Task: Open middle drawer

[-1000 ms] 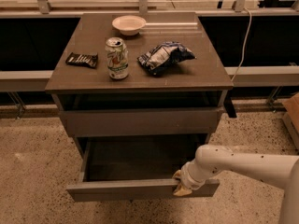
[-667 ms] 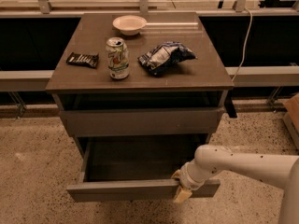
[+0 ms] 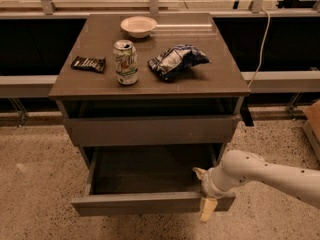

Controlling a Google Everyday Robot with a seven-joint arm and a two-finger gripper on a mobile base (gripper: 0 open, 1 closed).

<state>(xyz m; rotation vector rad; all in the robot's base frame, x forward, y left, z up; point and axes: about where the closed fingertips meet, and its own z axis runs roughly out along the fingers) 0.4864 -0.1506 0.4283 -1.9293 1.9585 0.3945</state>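
The middle drawer (image 3: 145,203) is the second front down on the grey-brown cabinet. It stands pulled well out, and its dark inside (image 3: 150,166) looks empty. My gripper (image 3: 204,194) is at the right end of the drawer's front panel. One fingertip (image 3: 199,173) is inside the drawer and the other (image 3: 208,212) hangs over the outside face, so the panel's top edge sits between them. My white arm (image 3: 265,174) reaches in from the right.
The top drawer front (image 3: 150,130) sits slightly out under the cabinet top (image 3: 220,74). On the top are a white bowl (image 3: 138,25), a soda can (image 3: 125,61), a blue chip bag (image 3: 176,60) and a dark snack bar (image 3: 88,63). Speckled floor lies around, with a black bench behind.
My gripper has opened wide. The drawer stays pulled out the same amount, and my gripper has moved up a little at its front panel.
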